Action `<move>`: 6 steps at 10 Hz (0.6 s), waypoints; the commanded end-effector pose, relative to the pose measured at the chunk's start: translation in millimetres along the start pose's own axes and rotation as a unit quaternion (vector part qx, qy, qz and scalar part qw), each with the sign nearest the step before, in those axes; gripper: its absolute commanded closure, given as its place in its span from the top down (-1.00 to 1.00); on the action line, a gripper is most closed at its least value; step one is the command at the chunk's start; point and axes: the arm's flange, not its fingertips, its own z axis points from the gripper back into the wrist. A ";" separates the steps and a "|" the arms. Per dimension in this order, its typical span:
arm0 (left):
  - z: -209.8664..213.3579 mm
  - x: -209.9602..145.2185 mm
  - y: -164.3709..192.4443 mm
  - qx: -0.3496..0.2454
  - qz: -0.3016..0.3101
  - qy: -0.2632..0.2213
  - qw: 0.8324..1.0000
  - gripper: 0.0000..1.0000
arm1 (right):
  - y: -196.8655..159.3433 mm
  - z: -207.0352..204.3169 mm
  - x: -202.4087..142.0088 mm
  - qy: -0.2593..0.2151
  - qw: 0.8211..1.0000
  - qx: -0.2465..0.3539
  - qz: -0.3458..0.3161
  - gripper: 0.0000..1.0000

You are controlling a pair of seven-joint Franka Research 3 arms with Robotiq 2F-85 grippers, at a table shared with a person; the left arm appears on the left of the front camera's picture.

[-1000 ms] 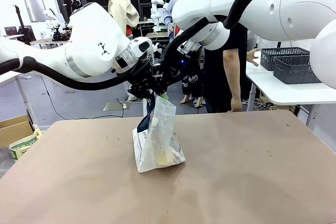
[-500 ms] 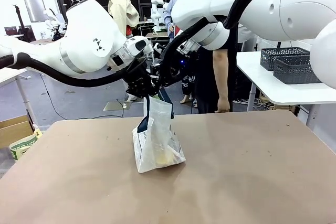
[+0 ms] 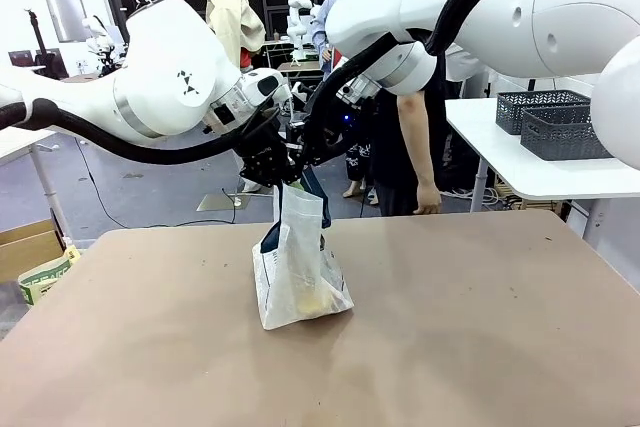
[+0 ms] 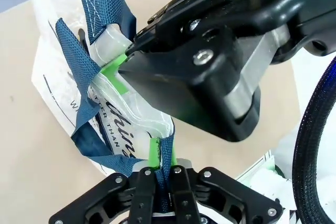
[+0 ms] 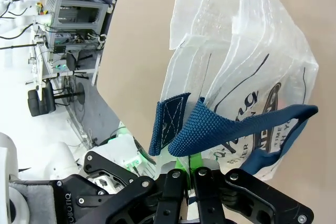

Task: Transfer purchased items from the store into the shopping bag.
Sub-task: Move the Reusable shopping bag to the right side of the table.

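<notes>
The shopping bag point(image 3: 297, 269) stands upright mid-table, its translucent walls drawn up to a narrow top. Something yellowish, one of the purchased items point(image 3: 316, 299), shows through its bottom. My left gripper point(image 3: 283, 179) is shut on a navy strap handle at the bag's top, and the left wrist view shows its jaws point(image 4: 164, 167) pinching that strap point(image 4: 167, 153). My right gripper point(image 3: 308, 162) is shut on the bag's white rim right beside it, its own fingers point(image 5: 189, 170) clamped together. In the left wrist view its green pads point(image 4: 116, 66) press the bag's rim.
A person point(image 3: 420, 137) stands just beyond the far edge of the brown table point(image 3: 480, 327). Two dark grey slotted baskets point(image 3: 548, 119) sit on a white side table at the right; I cannot tell whether either is the store. A cardboard box point(image 3: 25, 247) lies left of the table.
My left gripper has closed on the strap handle and shifted slightly left. The bag's mouth is drawn narrower than a second ago. The right gripper has held still.
</notes>
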 end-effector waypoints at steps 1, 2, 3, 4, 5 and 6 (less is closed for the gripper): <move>0.6 -0.1 0.2 -0.001 0.001 -0.002 1.000 -1.00 | -0.3 0.0 0.2 -0.001 1.000 0.001 -0.004 -1.00; 0.6 -0.1 0.2 -0.001 0.001 -0.002 1.000 -1.00 | -0.3 0.0 0.2 -0.001 1.000 0.001 -0.004 -1.00; 0.6 -0.1 0.2 -0.001 0.001 -0.002 1.000 -1.00 | -0.1 -0.1 0.1 0.000 1.000 0.000 0.000 -0.85; 0.6 -0.1 0.2 -0.001 0.001 -0.002 1.000 -1.00 | -0.6 0.9 -1.4 -0.007 1.000 0.005 0.011 -0.47; 0.6 -0.1 0.2 -0.001 0.001 -0.002 1.000 -1.00 | -2.1 2.9 -3.1 -0.009 1.000 0.012 0.011 -0.08; 0.6 -0.1 0.2 -0.001 0.001 -0.002 1.000 -1.00 | -4.6 6.5 -6.0 -0.014 1.000 0.021 0.007 0.30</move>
